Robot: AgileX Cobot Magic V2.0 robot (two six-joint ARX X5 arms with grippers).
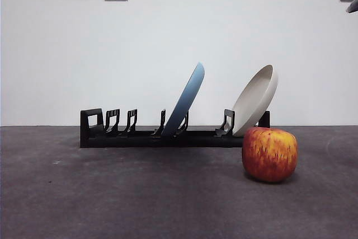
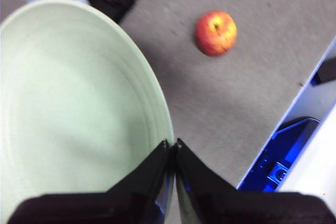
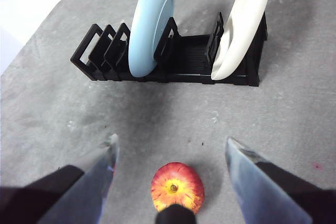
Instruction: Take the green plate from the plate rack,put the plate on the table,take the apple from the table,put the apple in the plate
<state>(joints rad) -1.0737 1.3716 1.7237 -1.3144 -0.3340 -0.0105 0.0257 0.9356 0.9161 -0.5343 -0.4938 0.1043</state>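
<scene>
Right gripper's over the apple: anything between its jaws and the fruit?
Nothing visible. The right gripper hangs open above the apple, with only bare table around it. The plate rack stands clear beyond.

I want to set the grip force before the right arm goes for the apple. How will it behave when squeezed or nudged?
The apple looks firm and glossy, so it may slip in the open right gripper. It is rounded and loose on the table, so a nudge would likely roll it.
</scene>
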